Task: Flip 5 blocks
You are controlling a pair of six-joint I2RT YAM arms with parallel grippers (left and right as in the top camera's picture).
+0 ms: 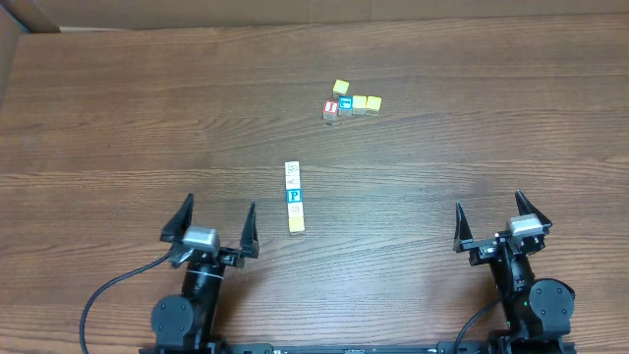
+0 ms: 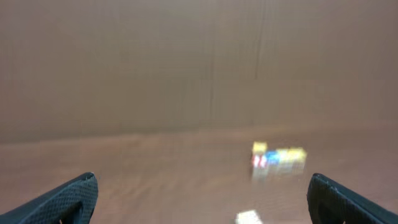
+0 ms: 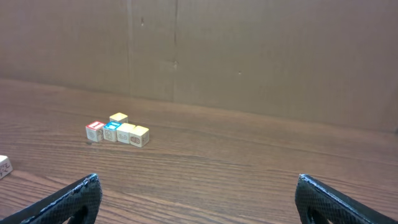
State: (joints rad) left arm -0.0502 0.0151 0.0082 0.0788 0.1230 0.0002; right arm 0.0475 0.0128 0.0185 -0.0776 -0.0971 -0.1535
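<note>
Left gripper (image 1: 219,204): jaws spread wide, nothing between them. We saw that arm folded back at the near edge of the table (image 1: 118,118), left of centre, with its fingers aimed at the far edge and angled slightly rightward. The left wrist view was blurred, with both fingertips (image 2: 74,196) low in the bottom corners and blocks on the table visible between them.

Right gripper (image 1: 488,202): also spread wide and empty. That arm was tucked in the same way at the near edge, toward the right corner, fingers pointing at the far edge. Its wrist camera looked level across the table to a cardboard wall (image 3: 249,56).

A cable (image 1: 108,295) looped off the left arm's base toward the near-left corner.

We found the row of five blocks (image 1: 293,197) near the table's middle, running near to far, the cubes touching end to end. It lay just right of the left gripper's inner finger, not touching it, and well apart from the right gripper. From the far end the order was cream, cream, blue P block (image 1: 293,196), cream, then yellow block (image 1: 296,225) at the near end.

Further out, toward the far edge and right of centre, sat a loose cluster (image 1: 351,101). It had the red-faced cube (image 1: 331,107) at its left end, a blue-faced one beside it, two pale yellow ones after that and one more yellow behind. We couldn't read its faces beyond colour.
</note>
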